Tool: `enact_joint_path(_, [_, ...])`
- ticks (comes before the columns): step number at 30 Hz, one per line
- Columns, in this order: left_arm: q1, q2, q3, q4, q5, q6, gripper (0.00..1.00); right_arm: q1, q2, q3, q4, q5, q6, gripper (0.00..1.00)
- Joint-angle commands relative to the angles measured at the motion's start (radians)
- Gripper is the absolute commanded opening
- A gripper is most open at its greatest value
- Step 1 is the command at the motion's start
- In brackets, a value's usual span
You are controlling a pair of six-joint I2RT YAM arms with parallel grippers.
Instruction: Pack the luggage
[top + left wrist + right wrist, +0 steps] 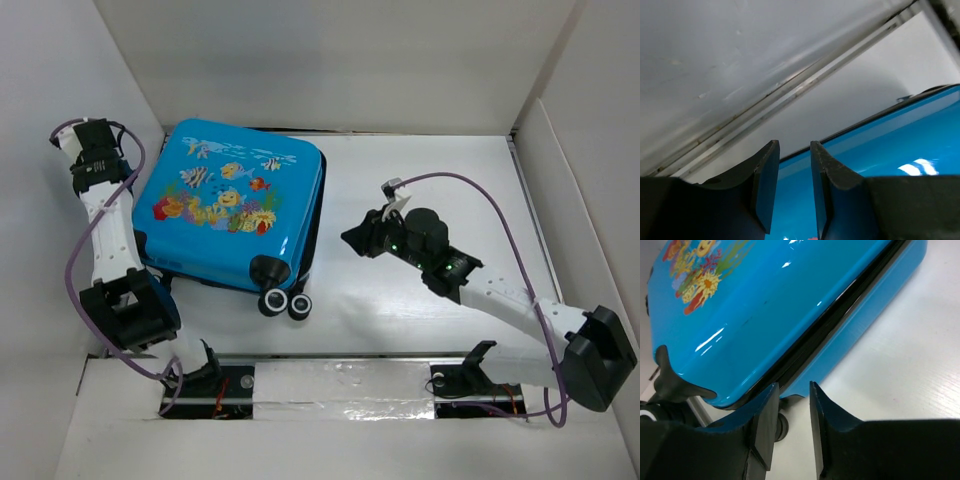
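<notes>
The luggage (230,200) is a bright-blue hard-shell case lying flat at the back left of the table, fish print up, caster wheels (285,303) toward me. In the right wrist view a dark seam (835,320) runs between its two shells (765,305). My right gripper (350,240) (792,385) hovers just right of the case near its wheel end, jaws a narrow gap apart with nothing between. My left gripper (794,145) is by the case's left side over the blue shell (900,150), also narrowly open and empty. Its wrist (95,150) hides the fingertips from above.
White walls (330,60) box in the table on the left, back and right. The case almost touches the back wall. Purple cables (500,210) loop off both arms. A taped strip (340,385) runs along the near edge between the arm bases.
</notes>
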Motion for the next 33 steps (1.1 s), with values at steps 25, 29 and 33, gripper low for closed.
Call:
enact_joint_path(25, [-0.347, -0.029, -0.22, 0.176, 0.586, -0.036, 0.32, -0.106, 0.33, 0.08, 0.144, -0.071, 0.064, 0.47])
enact_joint_path(29, [-0.291, -0.145, -0.241, 0.227, 0.479, -0.053, 0.33, -0.129, 0.312, 0.04, 0.159, -0.065, 0.061, 0.47])
enact_joint_path(33, [-0.229, -0.216, -0.303, 0.348, 0.333, -0.133, 0.32, -0.129, 0.244, -0.026, 0.199, -0.059, 0.058, 0.2])
